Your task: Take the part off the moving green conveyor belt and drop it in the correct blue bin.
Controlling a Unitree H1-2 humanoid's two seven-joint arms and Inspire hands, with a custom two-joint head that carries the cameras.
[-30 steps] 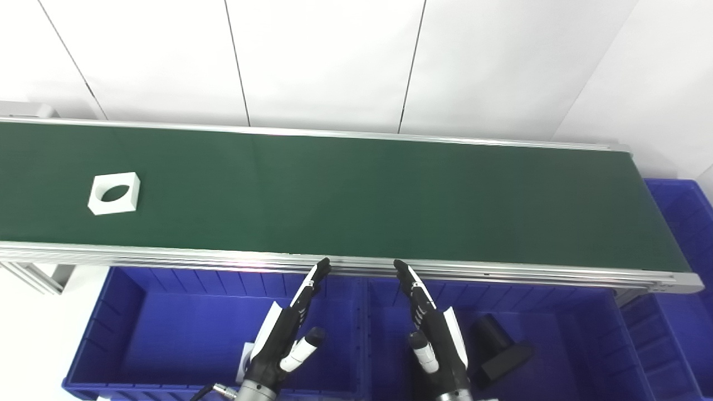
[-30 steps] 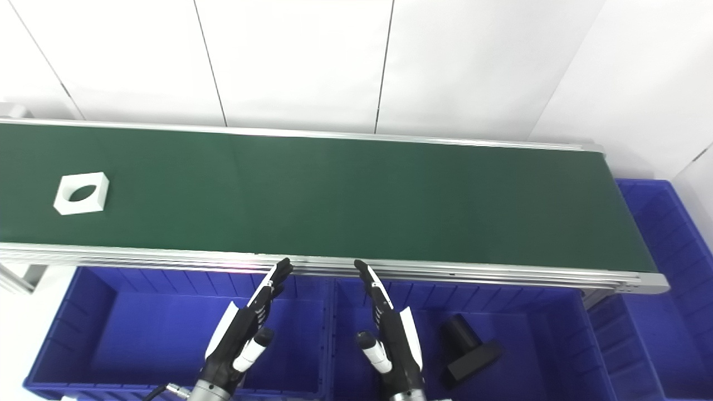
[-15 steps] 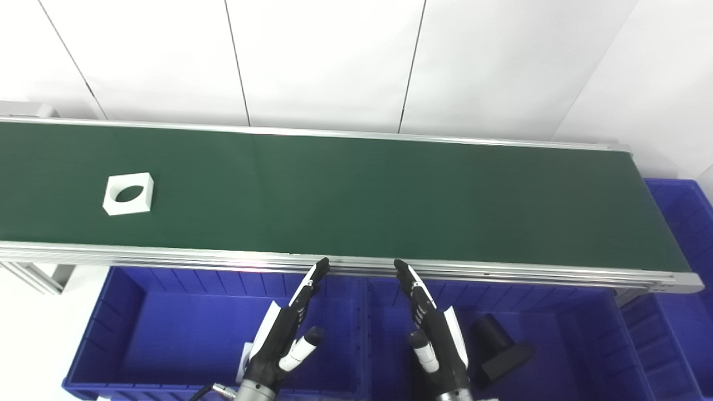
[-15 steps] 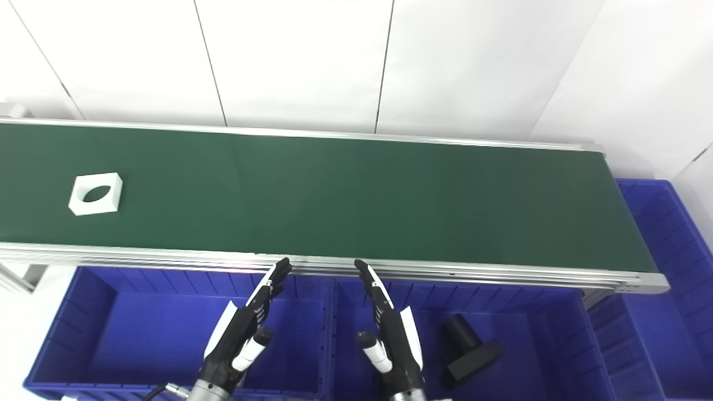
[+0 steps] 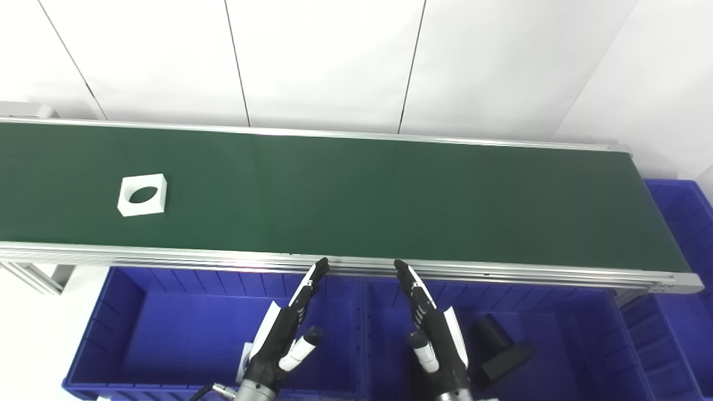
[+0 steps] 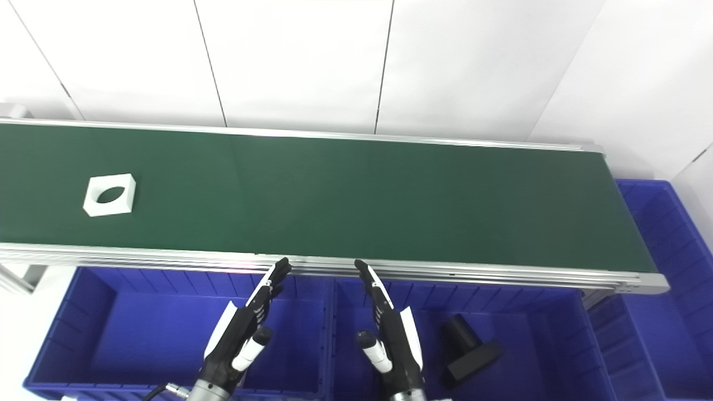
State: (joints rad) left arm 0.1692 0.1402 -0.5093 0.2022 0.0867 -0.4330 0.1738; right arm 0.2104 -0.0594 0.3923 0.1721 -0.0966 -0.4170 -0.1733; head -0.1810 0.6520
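A white square part (image 5: 142, 195) with a round hole lies on the green conveyor belt (image 5: 362, 195) toward its left end. Both hands hover over the blue bins, in front of the belt's near rail. My left hand (image 5: 287, 328) is open, fingers stretched toward the belt, holding nothing. My right hand (image 5: 431, 328) is open too and holds nothing. Each is far to the right of the white part. Below the left hand is the left blue bin (image 5: 167, 328), and below the right hand is the middle blue bin (image 5: 562, 334).
A black part (image 5: 498, 348) lies in the middle bin, right of my right hand. A small white piece (image 5: 245, 356) shows in the left bin beside my left wrist. A third blue bin (image 5: 682, 223) stands past the belt's right end. A white wall rises behind the belt.
The white part has ridden the belt to the right. Both hands have stayed where they were.
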